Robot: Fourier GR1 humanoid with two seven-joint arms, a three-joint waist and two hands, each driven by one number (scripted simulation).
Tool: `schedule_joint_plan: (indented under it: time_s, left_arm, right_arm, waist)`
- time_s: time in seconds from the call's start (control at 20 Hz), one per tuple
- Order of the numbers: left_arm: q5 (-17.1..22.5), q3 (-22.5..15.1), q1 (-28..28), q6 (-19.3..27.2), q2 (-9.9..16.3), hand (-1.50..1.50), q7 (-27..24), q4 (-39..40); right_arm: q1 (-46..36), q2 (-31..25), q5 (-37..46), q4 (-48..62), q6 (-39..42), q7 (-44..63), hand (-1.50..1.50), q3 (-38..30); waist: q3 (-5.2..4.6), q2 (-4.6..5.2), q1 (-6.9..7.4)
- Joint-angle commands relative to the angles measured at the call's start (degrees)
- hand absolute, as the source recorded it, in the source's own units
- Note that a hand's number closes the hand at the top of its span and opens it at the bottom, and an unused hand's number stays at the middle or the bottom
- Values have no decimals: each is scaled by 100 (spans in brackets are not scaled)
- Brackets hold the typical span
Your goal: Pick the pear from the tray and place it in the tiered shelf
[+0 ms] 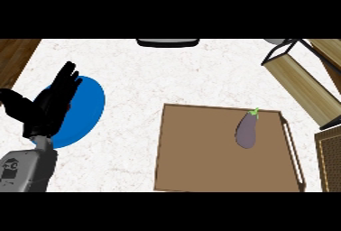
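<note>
The pear named in the task cannot be found on the tray [200, 171]; the only thing lying there is an eggplant [247, 131], purple with a small green stem. It lies in the upper right part of the brown tray, near the right rim, with the stem pointing up and away from the robot. The tray itself stands on the white speckled counter [166, 72], in the lower right of the view, and has a dark brown handle along its right side.

To the right of the tray, at the upper right corner, the tiered shelf [300, 85] shows light wooden boards in a dark frame. Nothing is seen on these boards.

Well apart from the tray, on the left side, a blue plate [90, 108] lies on the counter. The left hand [50, 101] is above this plate and covers part of it; its fingers are straight and spread, holding nothing. The right hand is not visible.

At the top edge a dark rounded object [168, 42] is partly seen.
</note>
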Motion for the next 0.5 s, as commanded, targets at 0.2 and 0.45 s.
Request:
schedule_joint_plan:
  time_s: [0.2, 0.45]
  left_arm:
    - [-123, 14, -158, -42, -83, 0, -61, 187]
    - [-152, -67, -62, -62, -169, 0, -64, 124]
  right_arm:
    - [-541, -626, 144, 1947, -442, -1160, 150, 236]
    - [-627, -617, 298, 2389, -1011, -534, 150, 67]
  waist:
    - [-1, 10, 19]
    - [-1, 27, 56]
